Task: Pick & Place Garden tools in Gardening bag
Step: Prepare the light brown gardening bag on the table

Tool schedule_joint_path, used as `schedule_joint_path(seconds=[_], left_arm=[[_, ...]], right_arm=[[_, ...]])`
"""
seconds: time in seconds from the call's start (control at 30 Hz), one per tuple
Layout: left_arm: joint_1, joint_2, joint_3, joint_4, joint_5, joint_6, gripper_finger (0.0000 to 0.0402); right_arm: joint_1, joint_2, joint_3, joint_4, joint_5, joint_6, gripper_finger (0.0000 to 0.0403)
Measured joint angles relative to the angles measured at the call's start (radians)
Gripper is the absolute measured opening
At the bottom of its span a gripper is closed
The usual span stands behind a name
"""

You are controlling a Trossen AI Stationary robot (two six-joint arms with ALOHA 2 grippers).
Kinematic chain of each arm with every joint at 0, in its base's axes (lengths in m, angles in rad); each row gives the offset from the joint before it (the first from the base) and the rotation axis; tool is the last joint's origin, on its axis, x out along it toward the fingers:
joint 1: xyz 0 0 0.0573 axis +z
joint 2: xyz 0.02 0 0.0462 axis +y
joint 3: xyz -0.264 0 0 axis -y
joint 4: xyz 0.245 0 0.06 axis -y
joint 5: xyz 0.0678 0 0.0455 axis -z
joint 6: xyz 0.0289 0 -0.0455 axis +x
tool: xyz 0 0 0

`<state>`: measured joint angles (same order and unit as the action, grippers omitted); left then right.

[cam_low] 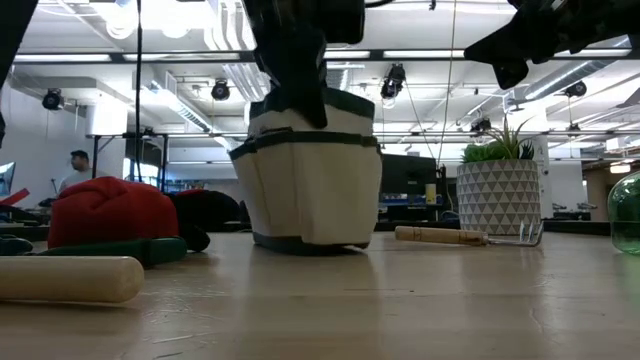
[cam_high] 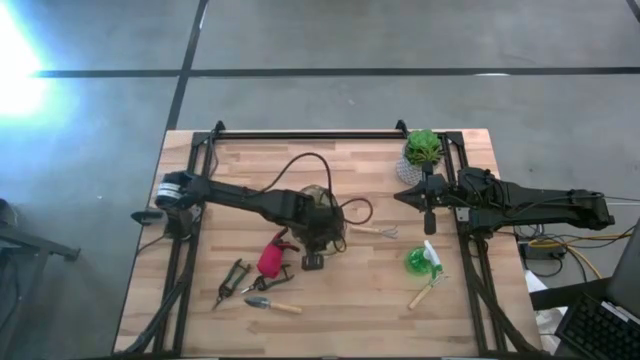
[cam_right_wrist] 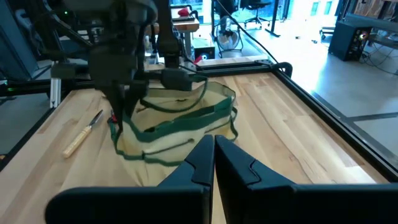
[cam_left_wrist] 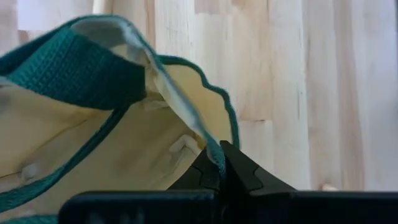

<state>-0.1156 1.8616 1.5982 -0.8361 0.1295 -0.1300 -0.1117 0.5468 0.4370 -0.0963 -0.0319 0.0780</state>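
Pale plank table (cam_high: 340,310), woven-trimmed canvas bag (cam_low: 312,170).

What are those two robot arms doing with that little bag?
The left hand is pinched shut on the green-trimmed rim of the gardening bag, holding it in the middle of the table. The right hand is shut and empty, waiting near the potted plant. None of the tools can be seen in the bag yet: the trowel, the pruners, a fork and the green spray bottle lie scattered on the wood.
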Motion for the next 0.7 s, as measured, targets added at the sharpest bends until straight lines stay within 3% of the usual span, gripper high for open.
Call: schedule_joint_path(seconds=[0.3, 0.7], left_arm=[[-0.017, 0.006, 0.0, 0.033, 0.013, -0.03, 0.0], [-0.034, 0.008, 0.0, 0.121, 0.142, -0.028, 0.0]], right_arm=[[0.0, 0.0, 0.0, 0.0, 0.0, 0.0, 0.0008], [0.0, 0.0, 0.0, 0.0, 0.0, 0.0, 0.0008]])
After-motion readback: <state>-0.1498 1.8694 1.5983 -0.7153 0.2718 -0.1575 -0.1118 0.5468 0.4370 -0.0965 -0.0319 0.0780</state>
